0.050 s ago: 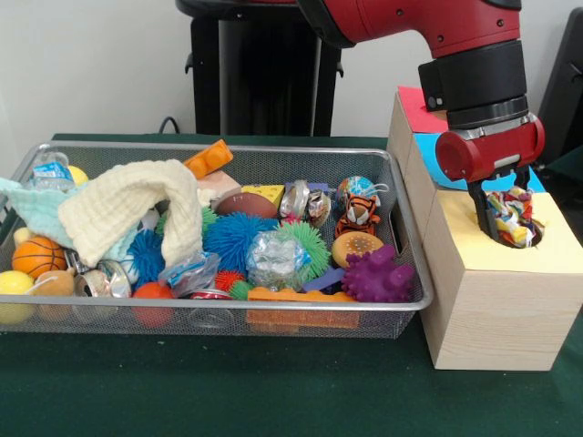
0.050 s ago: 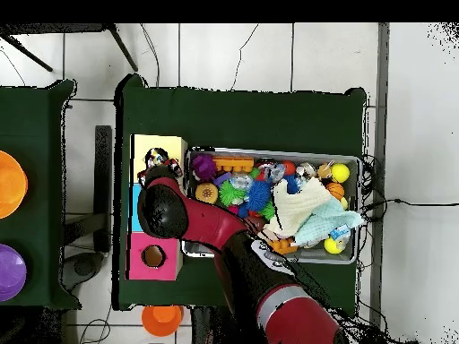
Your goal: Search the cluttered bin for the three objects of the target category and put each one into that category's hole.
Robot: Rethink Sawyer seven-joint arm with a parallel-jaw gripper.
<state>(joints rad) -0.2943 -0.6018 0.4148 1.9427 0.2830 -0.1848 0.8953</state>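
My gripper (image 1: 501, 223) hangs over the round hole in the yellow end of the wooden box (image 1: 492, 309), right of the bin. Its fingers reach down into the hole's mouth and are shut on a multicoloured rope toy (image 1: 512, 217), which sits partly below the rim. From overhead the rope toy (image 2: 155, 160) shows at the yellow section (image 2: 170, 143), just past my arm's wrist (image 2: 163, 208). The wire mesh bin (image 1: 228, 148) is packed with toys: a purple spiky ball (image 1: 375, 278), a small tiger (image 1: 358, 214), blue and green spiky balls, a mini basketball (image 1: 36, 257).
A cream cloth (image 1: 127, 209) drapes over the bin's left half. The box also has a blue section (image 1: 428, 155) and a red section (image 1: 414, 105); the red hole (image 2: 153, 256) shows overhead. Orange and purple bowls (image 2: 11, 184) lie on a neighbouring table.
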